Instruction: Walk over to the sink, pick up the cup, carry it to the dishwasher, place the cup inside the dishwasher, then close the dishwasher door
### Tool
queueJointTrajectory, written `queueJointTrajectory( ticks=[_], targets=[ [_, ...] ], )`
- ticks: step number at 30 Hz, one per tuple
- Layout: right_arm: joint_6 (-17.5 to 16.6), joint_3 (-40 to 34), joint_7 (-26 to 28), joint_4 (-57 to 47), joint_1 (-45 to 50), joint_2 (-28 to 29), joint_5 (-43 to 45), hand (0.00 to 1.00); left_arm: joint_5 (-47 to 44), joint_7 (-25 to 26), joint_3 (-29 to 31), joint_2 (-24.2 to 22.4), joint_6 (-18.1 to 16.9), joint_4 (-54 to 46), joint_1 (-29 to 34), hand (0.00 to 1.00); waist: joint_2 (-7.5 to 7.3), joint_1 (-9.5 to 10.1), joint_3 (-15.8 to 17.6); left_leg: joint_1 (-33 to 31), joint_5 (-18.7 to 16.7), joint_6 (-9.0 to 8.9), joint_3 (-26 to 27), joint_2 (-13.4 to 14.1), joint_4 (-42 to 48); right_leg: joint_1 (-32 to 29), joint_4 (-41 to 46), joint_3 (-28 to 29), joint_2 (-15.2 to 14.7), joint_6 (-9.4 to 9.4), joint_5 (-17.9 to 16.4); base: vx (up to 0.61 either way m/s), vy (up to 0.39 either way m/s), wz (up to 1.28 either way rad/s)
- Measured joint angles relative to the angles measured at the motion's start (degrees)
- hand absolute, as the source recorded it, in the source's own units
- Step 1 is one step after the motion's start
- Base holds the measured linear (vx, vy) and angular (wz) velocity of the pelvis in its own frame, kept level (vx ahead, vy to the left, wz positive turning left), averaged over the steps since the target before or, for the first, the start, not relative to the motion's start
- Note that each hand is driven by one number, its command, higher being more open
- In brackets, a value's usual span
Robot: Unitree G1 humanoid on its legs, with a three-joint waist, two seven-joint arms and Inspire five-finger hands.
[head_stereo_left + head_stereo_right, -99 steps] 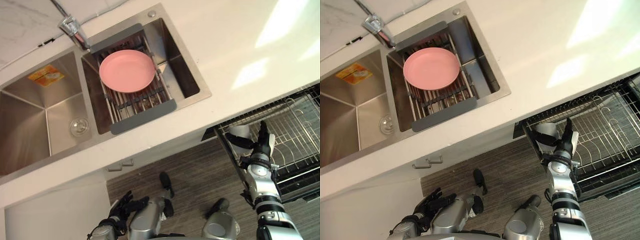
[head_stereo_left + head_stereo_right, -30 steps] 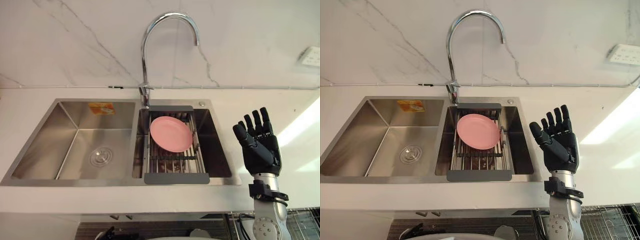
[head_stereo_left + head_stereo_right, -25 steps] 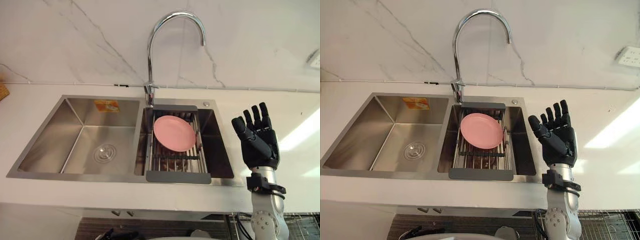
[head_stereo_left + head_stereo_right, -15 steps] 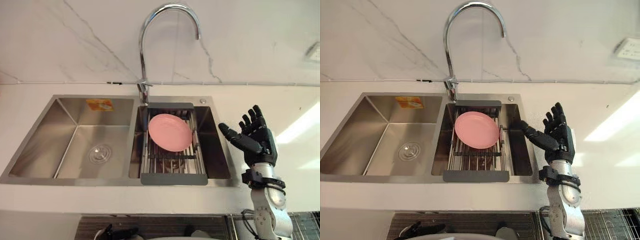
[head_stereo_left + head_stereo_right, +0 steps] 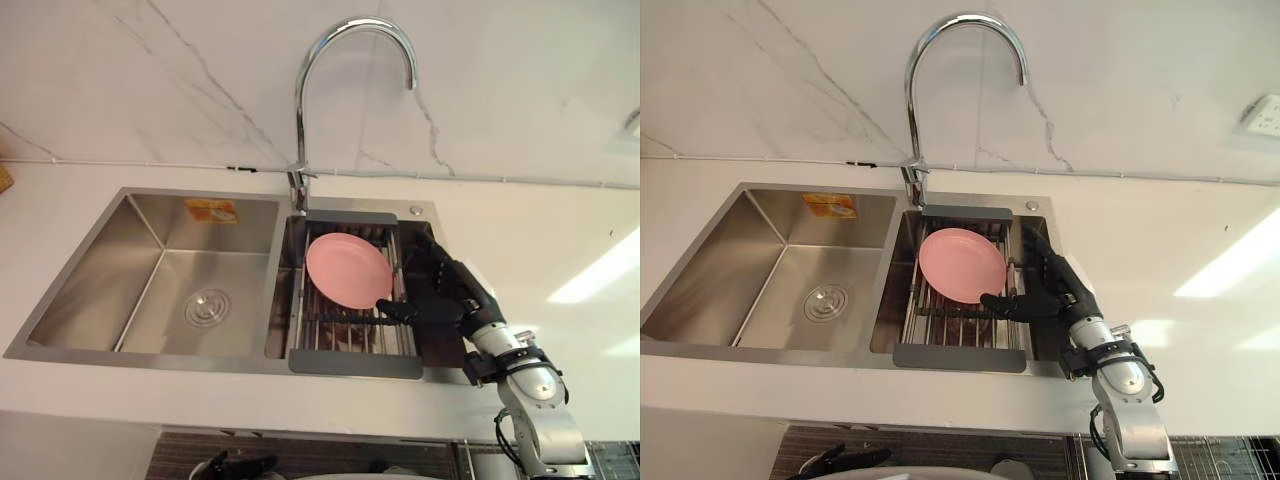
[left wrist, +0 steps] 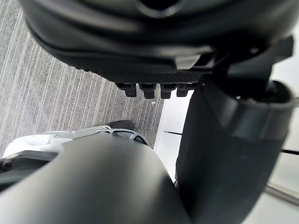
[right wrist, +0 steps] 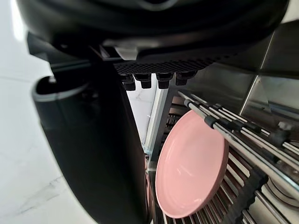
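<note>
My right hand (image 5: 1058,288) is open and empty in the stainless steel sink (image 5: 710,265), thumb just beside the round pink plate (image 5: 962,265). Curling now could tip that plate off its wire rack (image 5: 940,325)

Pink plate (image 5: 348,271) on rack (image 5: 355,363) over sink (image 5: 110,280)

The sink (image 5: 95,265) is a stainless-steel double unit sunk into the white bench (image 5: 560,230). Its left basin (image 5: 160,285) is wide and deep, with a round drain (image 5: 207,307) in the floor and an orange sticker (image 5: 212,210) on the rear wall. The narrower right basin (image 5: 894,290) adjoins it.
</note>
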Motion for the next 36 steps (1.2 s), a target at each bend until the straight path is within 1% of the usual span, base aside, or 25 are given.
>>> queueJointTrajectory(
  ticks=[8, 12, 14, 17, 18, 19, 21, 25, 30, 36],
  targets=[
    [0.09, 5.32, 0.55, 1.11, -4.27, -0.04, -8.21, 1.00, 0.02, -0.04, 0.01, 0.26, 0.31, -0.05, 0.02, 1.00, -0.63, 0.70, -0.41, 0.64, 0.70, -0.33, -0.98, -0.40, -1.12, 0.99, -0.45, -1.23, -0.16, 0.07, 0.05, -0.01, -0.004, 0.08],
    [0.09, 9.01, -0.11, 3.84, -6.31, -0.02, -12.81, 1.00, 0.05, -0.04, -0.01, 0.71, 0.97, -0.33, 0.27, 1.00, -1.32, 0.69, -0.77, 1.62, 2.07, -2.17, -1.44, -0.53, -3.00, 1.40, -0.34, -1.93, -0.18, 0.14, 0.01, -0.05, -0.020, 0.09],
    [0.14, 10.08, -0.14, 4.01, -6.81, -0.05, -14.43, 1.00, 0.35, -0.03, -0.01, 0.72, 1.10, -0.47, 0.34, 1.00, -1.37, 0.69, -0.79, 1.69, 2.65, -2.39, -1.91, -0.54, -3.67, 1.41, -0.26, -2.39, -0.15, 0.15, 0.00, -0.06, -0.030, 0.12],
    [0.69, 11.83, 0.14, 4.49, -8.47, -0.07, -15.94, 1.00, 2.43, -0.01, -0.02, 0.62, 0.89, -1.12, 0.51, 1.00, -1.44, 0.79, -0.86, 1.84, 3.32, -2.09, -2.05, -0.54, -4.58, 1.33, -0.11, -2.60, -0.07, 0.09, -0.02, -0.06, -0.015, 0.06],
    [0.84, 12.40, 0.32, 4.99, -9.31, -0.11, -16.55, 1.00, 2.87, -0.02, -0.02, 0.65, 0.83, -1.24, 0.50, 1.00, -1.51, 0.87, -0.90, 1.83, 3.31, -1.87, -2.02, -0.54, -5.06, 1.23, -0.11, -2.61, -0.02, 0.03, 0.03, -0.06, -0.005, 0.05],
    [1.34, 13.07, 0.72, 5.31, -9.94, -0.10, -17.95, 1.00, 2.88, -0.03, -0.04, 0.76, 1.08, -1.49, 0.50, 1.00, -1.58, 0.92, -0.91, 1.87, 3.75, -1.21, -1.97, -0.57, -5.24, 1.24, -0.03, -2.86, -0.01, 0.03, 0.05, -0.05, -0.002, 0.05],
    [1.83, 13.77, 1.00, 6.00, -10.46, -0.10, -18.33, 1.00, 2.86, -0.03, -0.04, 0.78, 1.33, -1.94, 0.60, 1.00, -1.65, 1.24, -0.95, 1.88, 3.98, -0.97, -1.98, -0.62, -5.22, 1.24, 0.00, -2.85, -0.06, 0.04, 0.05, -0.01, 0.002, 0.02],
    [3.07, 15.72, 0.98, 7.65, -11.41, -0.05, -20.31, 1.00, 2.83, -0.05, -0.07, 0.78, 2.01, -2.76, 0.63, 1.00, -1.66, 1.86, -0.95, 1.85, 4.10, -1.11, -2.13, -0.65, -5.30, 1.25, -0.05, -3.01, -0.09, 0.07, 0.04, 0.00, 0.000, 0.00],
    [4.83, 17.34, -0.32, 10.54, -13.67, 0.02, -23.27, 1.00, 2.86, -0.09, -0.07, 0.77, 2.01, -2.86, 0.68, 1.00, -1.64, 1.95, -0.95, 1.84, 4.29, -1.61, -2.32, -0.66, -5.59, 1.24, -0.08, -3.31, -0.11, 0.09, 0.02, 0.00, 0.000, 0.00],
    [5.46, 17.96, -2.62, 13.07, -15.40, 1.07, -28.61, 1.00, 2.87, -0.09, -0.05, 0.75, 2.10, -3.27, 0.84, 1.00, -1.63, 2.07, -0.94, 1.82, 4.38, -1.79, -2.48, -0.71, -5.75, 1.25, -0.06, -3.57, -0.19, 0.11, 0.01, 0.00, 0.000, 0.00]
  ],
)
